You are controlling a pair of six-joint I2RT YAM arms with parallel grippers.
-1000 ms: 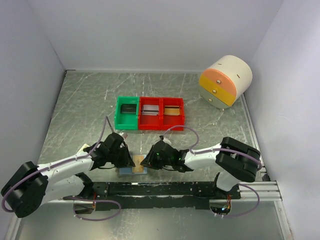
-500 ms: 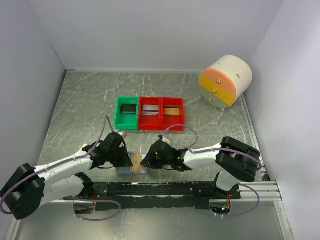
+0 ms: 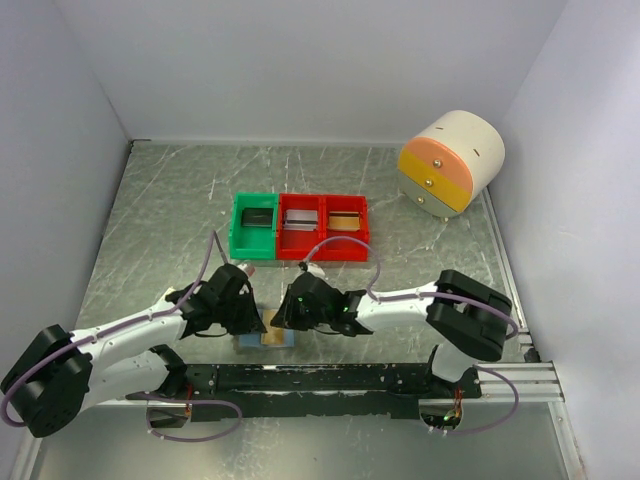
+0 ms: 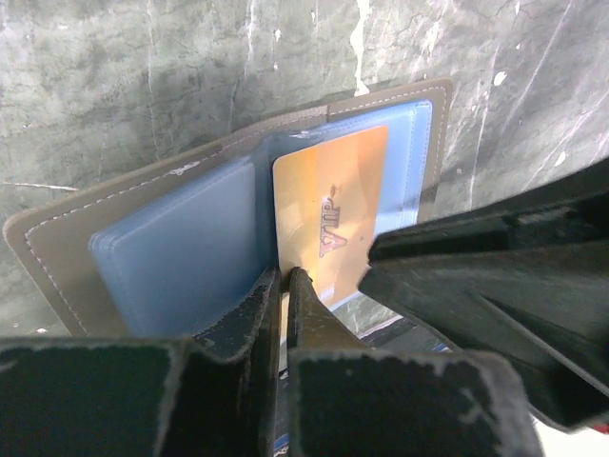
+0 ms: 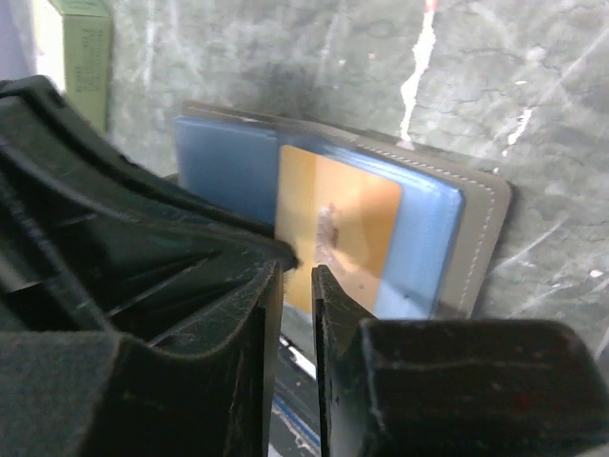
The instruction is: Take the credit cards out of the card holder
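Grey stitched card holder (image 4: 57, 238), translucent blue pockets (image 4: 181, 252), flat orange credit card (image 4: 328, 219)

Insp. note, markings only. One legible item: "VIP" in dark print with a small arrow-like flourish, running lengthwise on the thin flat orange-tan card (image 4: 328, 224), which sits in a pale-blue pocket of the flat grey folding card holder (image 4: 57, 248). Rt wrist view: the card's mark is blurred, not legible. Pale green box (image 5: 86, 43) at upper left of that view: faint print, too small to read. Top view: nothing readable.
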